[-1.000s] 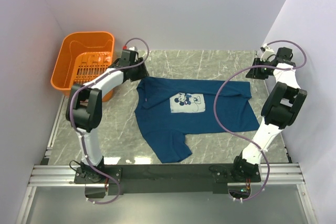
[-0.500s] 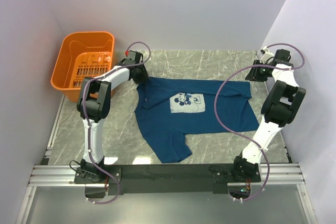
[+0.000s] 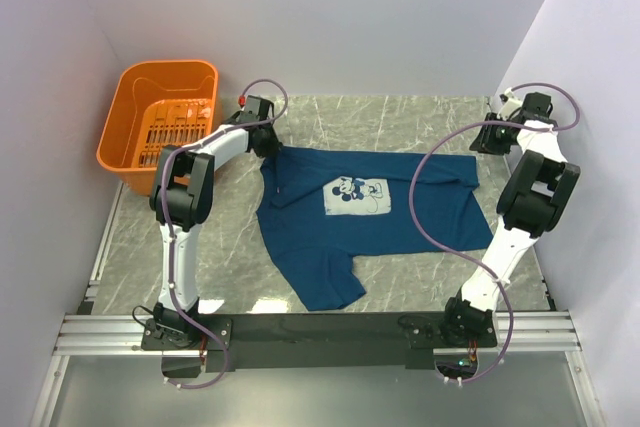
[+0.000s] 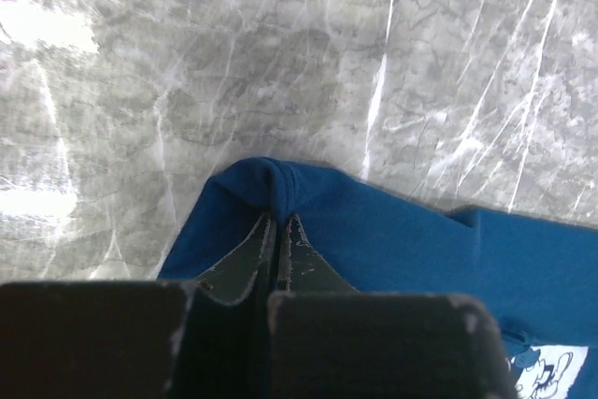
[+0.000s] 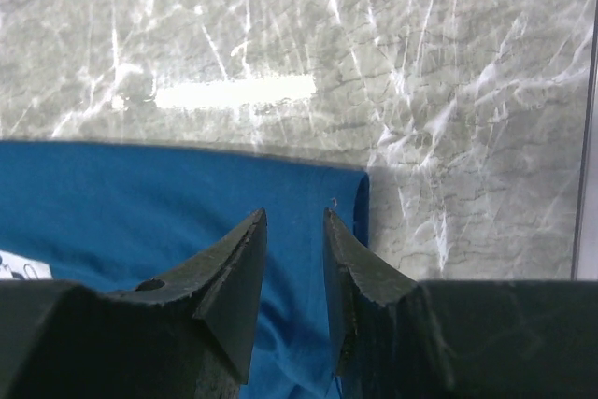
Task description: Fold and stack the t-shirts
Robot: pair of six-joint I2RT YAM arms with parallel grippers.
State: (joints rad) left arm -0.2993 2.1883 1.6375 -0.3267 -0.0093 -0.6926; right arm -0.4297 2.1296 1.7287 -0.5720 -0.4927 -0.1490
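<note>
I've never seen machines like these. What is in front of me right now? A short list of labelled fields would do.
garment: one dark blue t-shirt, spread out and unfolded, cartoon print facing up
surface: marble table
left hand: shut on the shirt's far left corner, cloth puckered at its tips
right hand: open over the shirt's far right corner, gripping nothing
container: orange basket at the far left
folded stack: none in view
</note>
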